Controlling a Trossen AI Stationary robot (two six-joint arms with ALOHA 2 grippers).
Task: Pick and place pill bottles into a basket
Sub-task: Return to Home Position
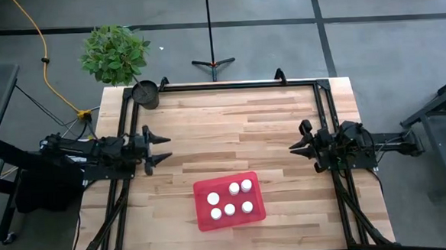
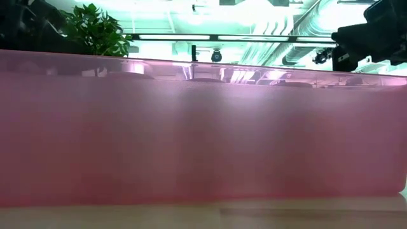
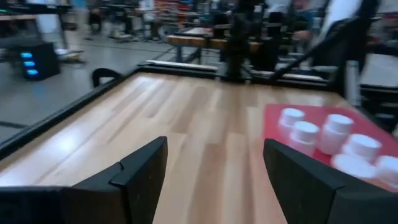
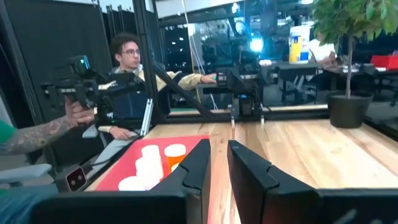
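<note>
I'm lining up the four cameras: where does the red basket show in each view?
High view: red basket at the lower middle of the table.
Low view: red basket wall fills nearly the whole picture.
Left wrist view: red basket at the right edge.
Right wrist view: red basket at lower left.
Shared landmark: the potted plant, seen in high, low and right wrist views.

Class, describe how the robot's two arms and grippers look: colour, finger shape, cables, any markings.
The left arm and right arm are black, jointed segments with thin dark cables alongside. The left gripper and right gripper each carry two black, flat-faced fingers tapering to angular wedges. No markings are readable.
</note>
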